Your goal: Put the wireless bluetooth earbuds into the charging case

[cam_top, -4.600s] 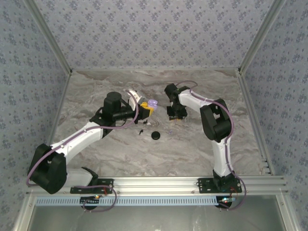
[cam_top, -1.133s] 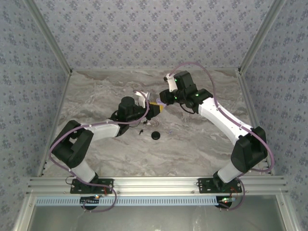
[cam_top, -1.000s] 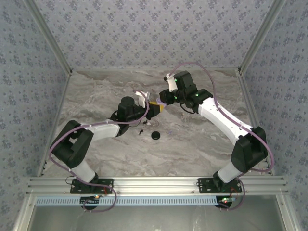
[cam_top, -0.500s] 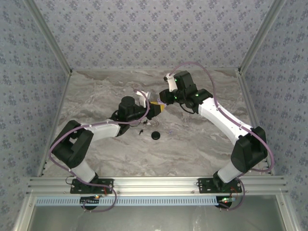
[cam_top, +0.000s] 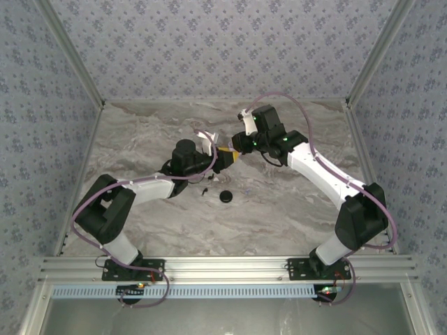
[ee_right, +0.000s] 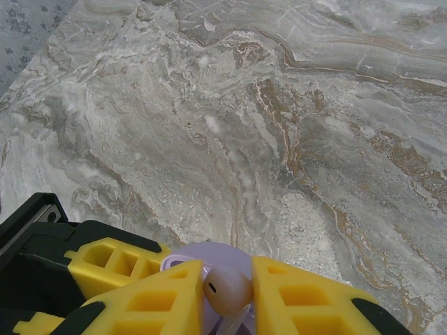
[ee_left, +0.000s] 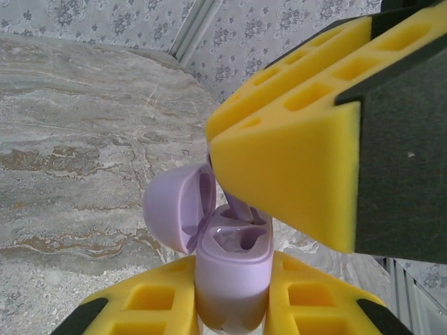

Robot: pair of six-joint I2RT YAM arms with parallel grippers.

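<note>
My right gripper (ee_right: pixel 227 301) has its jaws clamped on a pale lilac earbud (ee_right: pixel 225 286), bud end up and stem pointing down toward the charging case (ee_left: pixel 234 262). The case is lilac too, with its hinged lid (ee_left: pixel 178 206) swung open to one side. It is pinched upright between the yellow fingers of my left gripper (ee_left: pixel 234 322). Both pieces hang in the air over the middle of the marble table (cam_top: pixel 279 202).

From the left wrist, the stem sits at the mouth of one moulded well. I cannot tell whether it is seated, because my right finger (ee_left: pixel 293 174) hides the bud.

To finish well, I judge that the left grip must hold the case firm and level. The right should descend straight along the well's axis without twisting, and let go only once the bud lies flush. The broad right finger passes close to the lid, and a nudge there could fold it shut.

On the table below, well apart from the grippers, lie a black round puck (cam_top: pixel 225 197) and, near it, a tiny black piece (cam_top: pixel 204 190).
</note>
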